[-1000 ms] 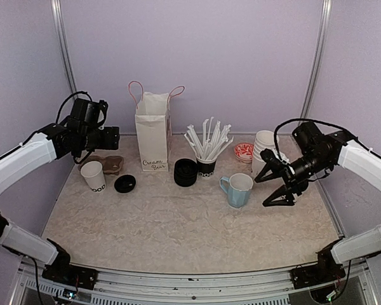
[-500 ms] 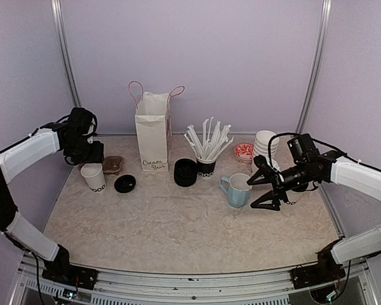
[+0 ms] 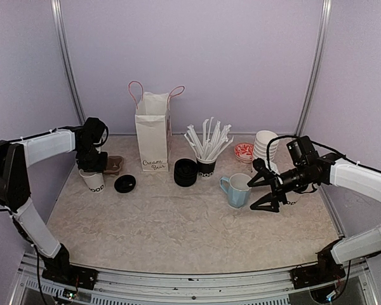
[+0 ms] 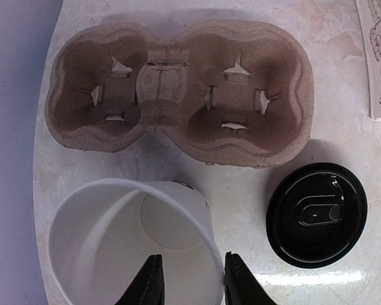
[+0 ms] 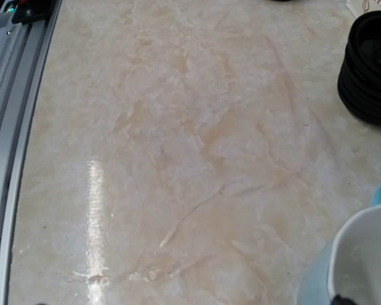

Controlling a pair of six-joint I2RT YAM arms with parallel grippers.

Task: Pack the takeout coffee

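A white paper cup printed "GOOD" [image 3: 94, 182] stands lidless at the left of the table, its open mouth [image 4: 114, 248] filling the lower left wrist view. My left gripper [image 4: 193, 257] comes down over the cup's right rim, one finger inside and one outside. The outer finger touches the rim, the inner one stands off the wall, and the jaws are narrowed but open. A loose black lid [image 4: 316, 213] lies just right of the cup. My right gripper [image 3: 250, 197] hangs open beside the light-blue mug [image 3: 239, 189], holding nothing.
A brown two-hole cup carrier [image 4: 178, 86] lies behind the cup. A paper bag [image 3: 153, 133] stands at the back. A stack of black lids [image 3: 185, 172], a black cup of straws [image 3: 206, 149], a red bowl [image 3: 244, 151] and stacked white cups [image 3: 265, 145] crowd the back right.
My left gripper swung down onto the cup's rim and its jaws narrowed. My right gripper moved left and lower, up to the blue mug, staying open.
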